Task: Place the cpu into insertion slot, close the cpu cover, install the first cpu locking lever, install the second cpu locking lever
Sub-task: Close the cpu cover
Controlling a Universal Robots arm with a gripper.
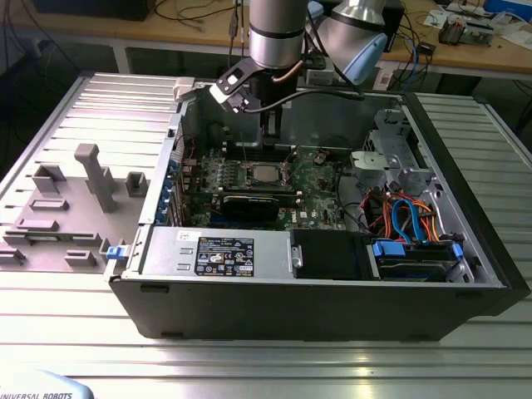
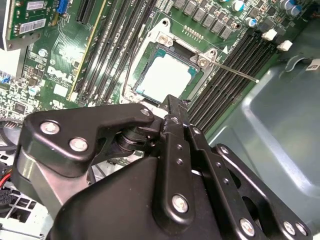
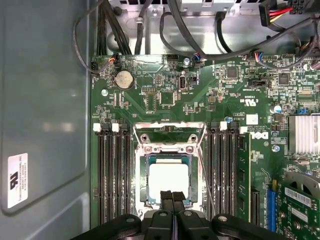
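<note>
Nearest us in the first wrist view, the gripper (image 3: 172, 196) hangs with its fingers pressed together on nothing, over one edge of the insertion slot (image 3: 170, 145). The cpu (image 3: 169, 181) already lies in that slot, and the cpu cover (image 3: 142, 175) still stands open. In the second wrist view a thin locking lever (image 2: 235, 71) juts loose from the slot's corner, so we judge the levers not yet latched.

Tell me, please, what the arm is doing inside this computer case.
The robot arm reaches into the open computer case. Its gripper, shut and holding nothing, hovers by the insertion slot. The cpu already sits in the slot with the cpu cover still open; one thin locking lever sticks out unlatched.
</note>
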